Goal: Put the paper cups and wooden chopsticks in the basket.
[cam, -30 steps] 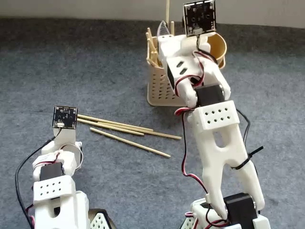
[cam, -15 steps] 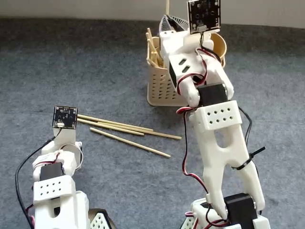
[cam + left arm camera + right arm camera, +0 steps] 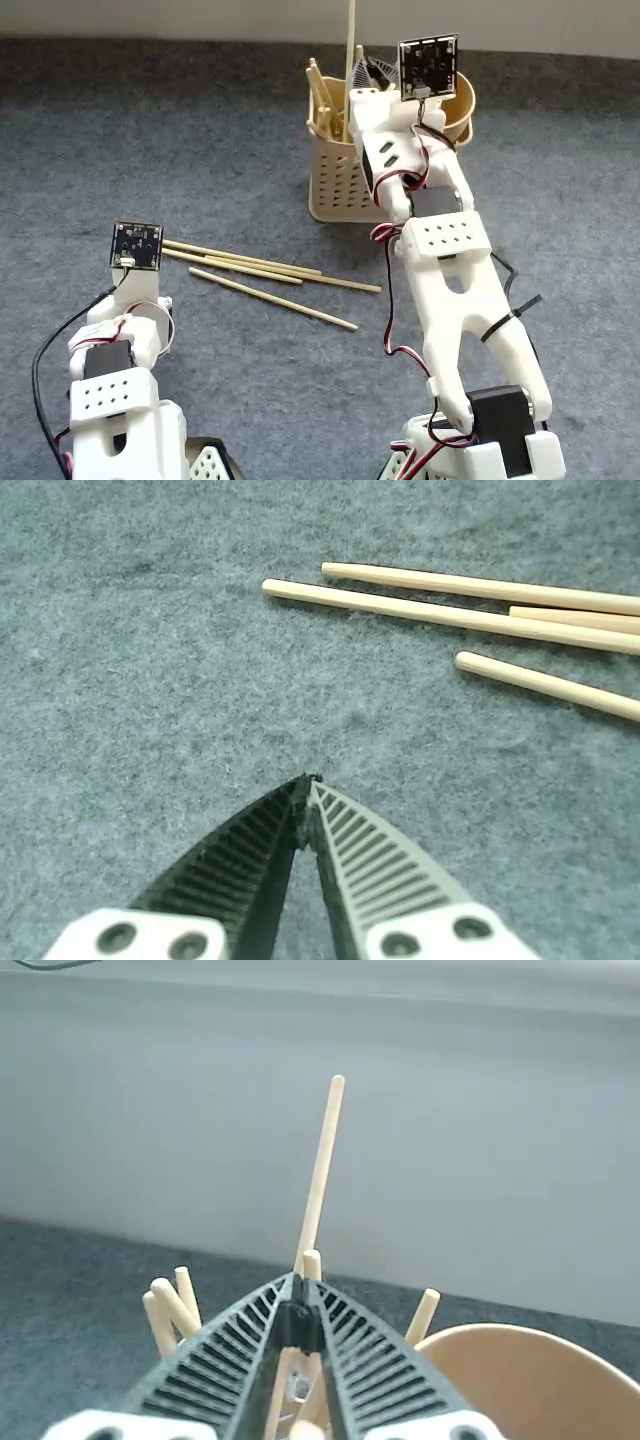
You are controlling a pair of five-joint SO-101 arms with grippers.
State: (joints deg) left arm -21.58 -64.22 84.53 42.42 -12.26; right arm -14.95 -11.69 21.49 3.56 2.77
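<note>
The basket (image 3: pixel 340 185) stands near the far edge of the grey surface (image 3: pixel 150 140), a little right of its middle. Several wooden chopsticks (image 3: pixel 320 100) lean upright inside it, at its left side. One taller chopstick (image 3: pixel 351 40) rises nearly straight above the rim.

The right gripper (image 3: pixel 372 72) hangs over the basket's open top. In its wrist view the right gripper (image 3: pixel 298 1295) has its jaws clenched tip to tip. The tall chopstick (image 3: pixel 322 1160) stands just beyond the tips, not visibly pinched by them.

A paper cup (image 3: pixel 464 98) tilts at the basket's right side, partly behind the arm. Its tan inside shows in the right wrist view (image 3: pixel 520 1380). Whether it sits inside the basket cannot be told.

Four loose chopsticks (image 3: pixel 265 272) lie flat in the middle of the surface, bunched and roughly parallel. They are well apart from the basket.

The left arm sits toward the near left corner. The left gripper (image 3: pixel 307 785) hovers above bare surface with its jaws clenched and gripping nothing. The loose chopsticks' ends (image 3: pixel 450 615) lie a short way beyond the tips.
</note>
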